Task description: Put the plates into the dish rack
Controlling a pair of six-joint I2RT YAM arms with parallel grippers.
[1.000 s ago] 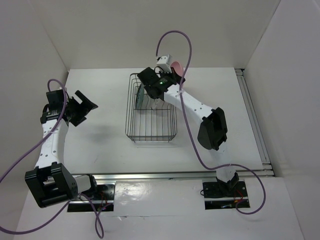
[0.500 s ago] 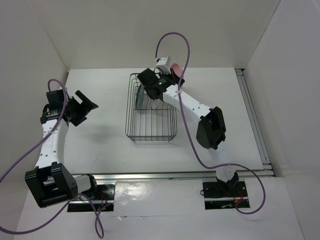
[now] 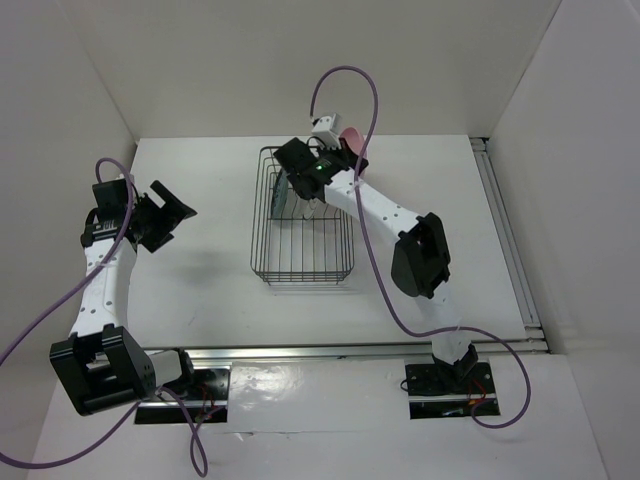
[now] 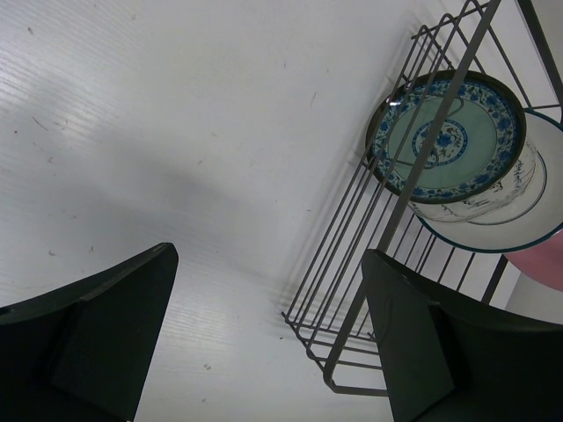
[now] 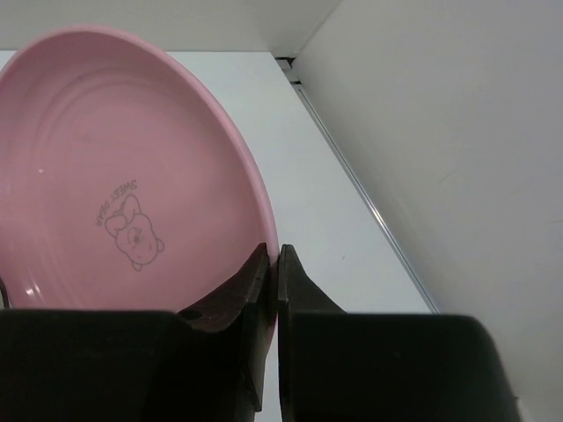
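Last plate in hand — our right tool (image 5: 271,264) pinches the pink plate (image 5: 106,176) by its rim at the far end of the dish rack (image 3: 300,278), three plates (image 4: 447,136) already racked. Next, we judge, it must go down upright behind them; our left tool (image 4: 268,257) hangs spread.

White links (image 3: 100,290), black joints (image 3: 425,255), purple cables (image 3: 345,67); left hand (image 4: 264,343) fingers (image 4: 97,343) black, wedge-shaped.
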